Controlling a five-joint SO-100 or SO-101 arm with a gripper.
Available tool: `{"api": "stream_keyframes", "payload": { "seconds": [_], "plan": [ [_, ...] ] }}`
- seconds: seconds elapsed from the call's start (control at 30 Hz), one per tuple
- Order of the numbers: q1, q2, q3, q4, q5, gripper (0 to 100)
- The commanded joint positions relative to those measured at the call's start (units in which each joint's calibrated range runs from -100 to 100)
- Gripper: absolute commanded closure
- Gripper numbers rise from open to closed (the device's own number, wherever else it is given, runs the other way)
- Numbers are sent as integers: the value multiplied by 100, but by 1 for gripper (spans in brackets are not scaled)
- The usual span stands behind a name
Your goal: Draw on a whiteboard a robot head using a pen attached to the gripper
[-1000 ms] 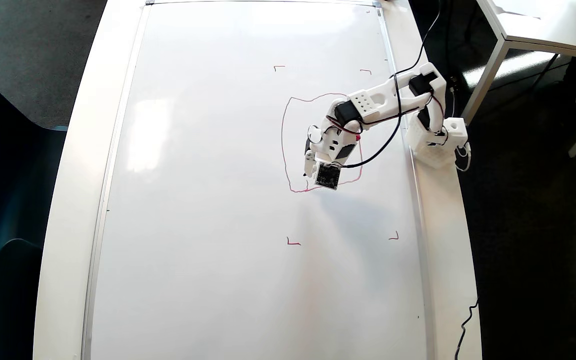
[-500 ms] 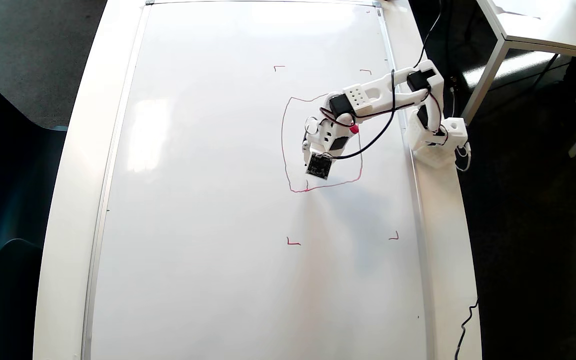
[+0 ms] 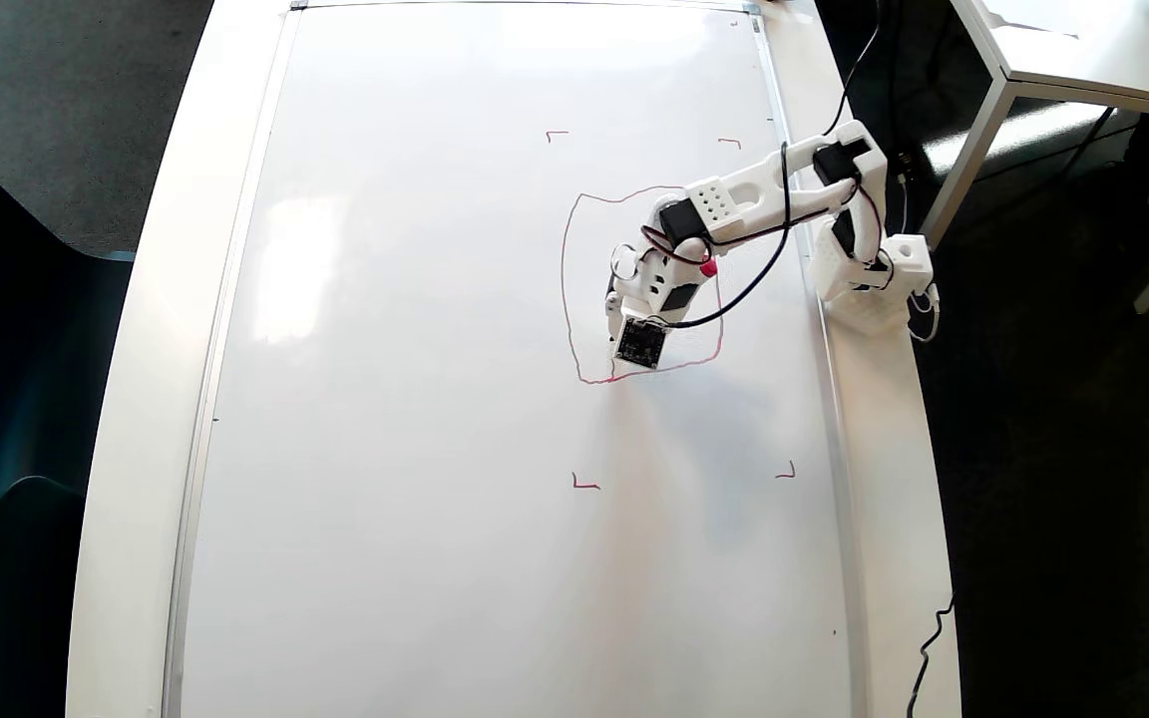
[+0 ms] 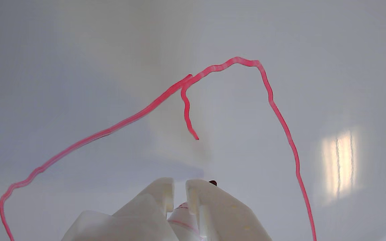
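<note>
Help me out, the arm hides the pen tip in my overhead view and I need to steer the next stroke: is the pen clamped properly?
Observer: Yes. In the wrist view the gripper is closed on the pen barrel.
Operator: Anything drawn inside the outline?
Observer: One short stroke hangs from the robot head outline into its interior.
Operator: Is the tip on that stroke?
Observer: No, the dark tip sits apart from the stroke's end, with bare whiteboard between them.
</note>
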Motion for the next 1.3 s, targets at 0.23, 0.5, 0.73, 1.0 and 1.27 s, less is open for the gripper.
{"api": "stream_keyframes", "payload": {
  "seconds": [0.23, 0.5, 0.73, 1.0, 1.27],
  "plan": [
    [-121, 94, 8, -124, -33, 99],
    [-187, 94, 17, -55, -33, 99],
    [-172, 2, 380, -38, -38, 99],
    [-187, -476, 1206, -46, -65, 99],
    [-187, -887, 1824, -46, -215, 99]
  ]
}}
